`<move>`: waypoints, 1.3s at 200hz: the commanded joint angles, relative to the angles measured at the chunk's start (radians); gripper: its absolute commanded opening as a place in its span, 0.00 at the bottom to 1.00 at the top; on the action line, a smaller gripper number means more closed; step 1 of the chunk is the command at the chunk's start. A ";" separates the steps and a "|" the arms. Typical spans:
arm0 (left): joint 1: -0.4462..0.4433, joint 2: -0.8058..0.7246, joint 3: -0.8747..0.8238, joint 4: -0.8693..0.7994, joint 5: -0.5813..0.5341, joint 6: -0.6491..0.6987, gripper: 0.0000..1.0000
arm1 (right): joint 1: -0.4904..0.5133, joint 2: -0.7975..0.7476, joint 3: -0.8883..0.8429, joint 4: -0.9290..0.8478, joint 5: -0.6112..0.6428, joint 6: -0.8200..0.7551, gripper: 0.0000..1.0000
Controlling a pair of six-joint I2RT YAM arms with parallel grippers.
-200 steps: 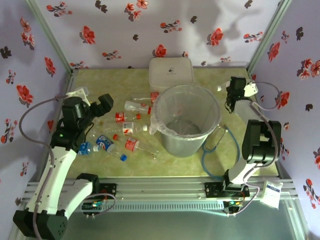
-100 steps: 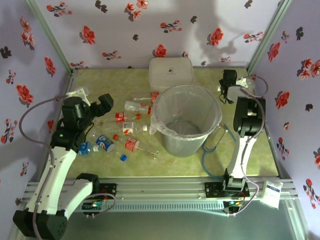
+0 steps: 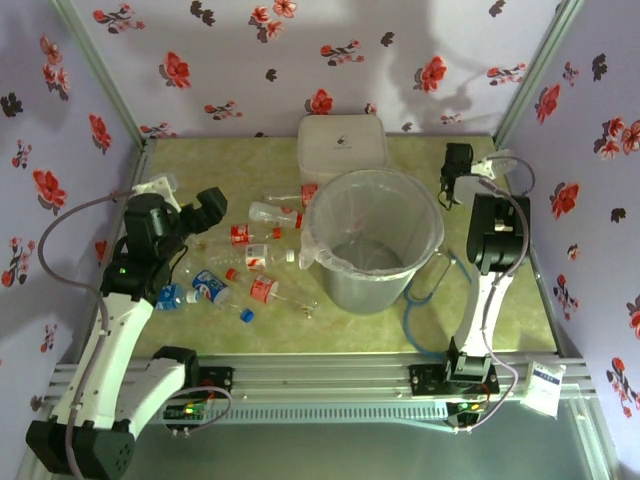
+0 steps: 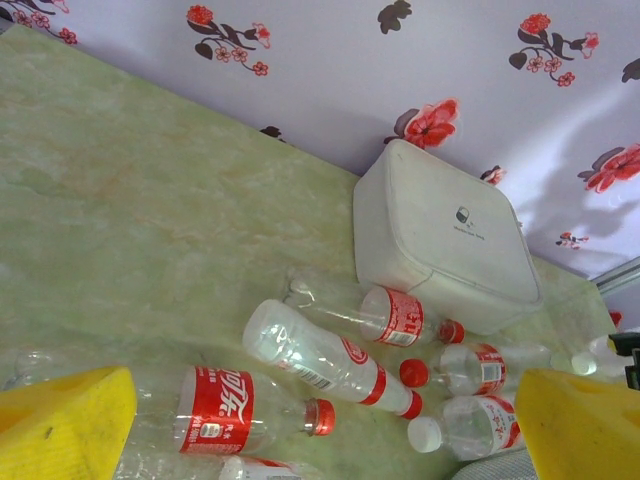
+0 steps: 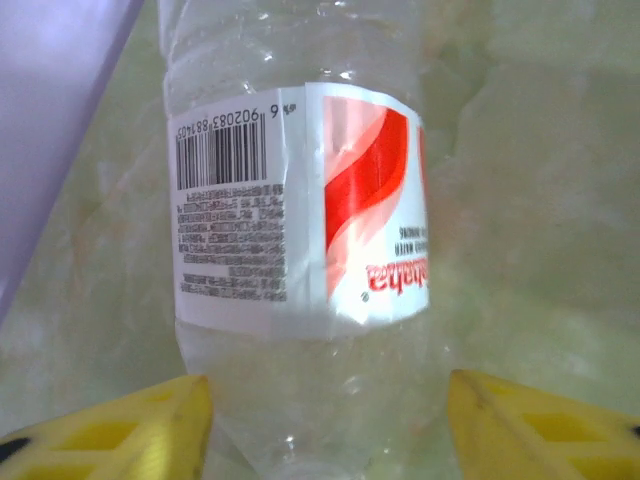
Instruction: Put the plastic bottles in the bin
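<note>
Several clear plastic bottles with red-and-white labels lie on the table left of the bin, a big round translucent grey bucket lined with a clear bag. A blue-labelled bottle lies nearer the front. My left gripper hovers open above this pile, with a red-capped bottle below its yellow fingers. My right gripper is at the far right beside the bin. In its wrist view a single red-and-white labelled bottle lies between the yellow fingertips, which rest against its tapered end.
A white square lidded box stands behind the bin, with bottles against its left side. A blue cable loops on the table right of the bin. Flowered walls close in the table on three sides.
My right arm swung left and came down at the far corner by the bin. Its jaws now close round the lone bottle. The left arm stayed still.
</note>
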 commanded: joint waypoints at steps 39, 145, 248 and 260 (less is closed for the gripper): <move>-0.007 -0.003 -0.001 0.028 0.015 -0.014 0.97 | -0.011 -0.189 -0.157 0.013 -0.023 -0.053 0.52; -0.013 -0.017 -0.021 0.046 0.018 -0.039 0.97 | -0.055 -0.353 -0.214 -0.073 -0.078 -0.205 0.42; -0.013 0.008 -0.024 0.046 0.022 -0.008 0.97 | -0.073 0.130 0.319 -0.406 -0.069 -0.263 0.99; -0.013 0.009 -0.027 0.047 0.022 -0.007 0.97 | -0.073 0.158 0.335 -0.405 -0.067 -0.255 0.99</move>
